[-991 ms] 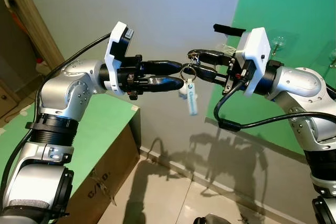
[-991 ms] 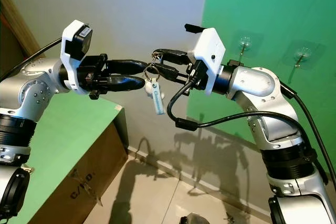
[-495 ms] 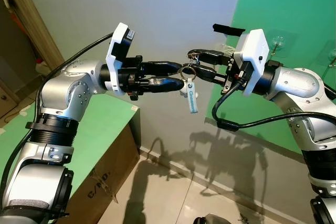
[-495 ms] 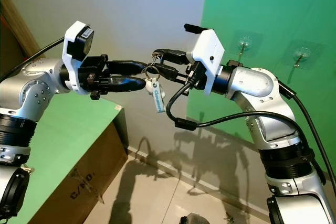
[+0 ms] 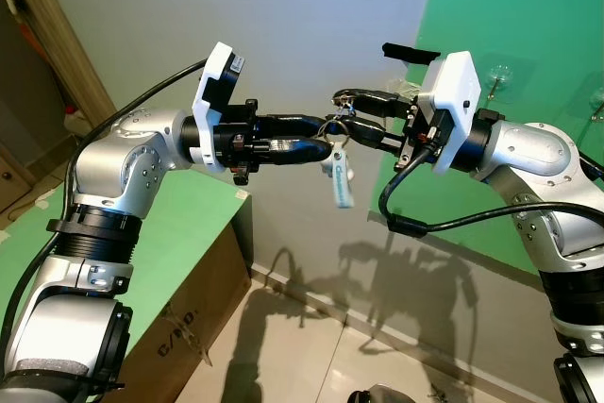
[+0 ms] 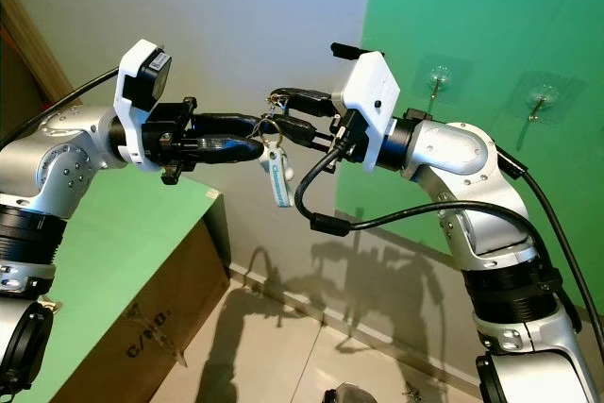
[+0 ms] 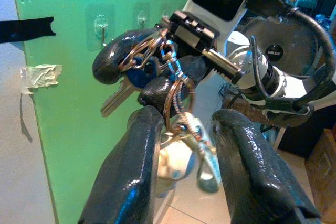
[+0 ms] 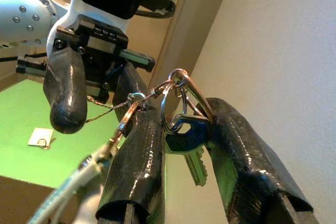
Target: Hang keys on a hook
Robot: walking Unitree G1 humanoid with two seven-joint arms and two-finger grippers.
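The right claw (image 5: 347,112) meets the left claw (image 5: 326,137) nose to nose in mid-air before the grey wall, and the keys (image 5: 338,131) hang between them. The right claw's fingers stand partly apart with the key rings looped over them; a blue-headed key (image 8: 185,139) dangles in the gap, so the rings ride on the fingers and are not pinched. The left claw's fingers (image 7: 137,145) are also apart, flanking a copper ring (image 7: 174,106) and the pale tag (image 5: 341,180) that hangs below; whether they press on anything I cannot tell.

Out from the keys, on the right arm's side, the green panel (image 6: 472,35) carries three clear hooks (image 6: 437,77), well apart from the keys and behind the right arm.

Risks, as I judge them: the rings sit loosely, so a tilt of either claw could let the bunch slide off and drop to the floor; pulling apart while both are threaded could tangle or snag the rings.

Below the left arm stands a cardboard box (image 5: 189,318) under a green top; what it holds is hidden.
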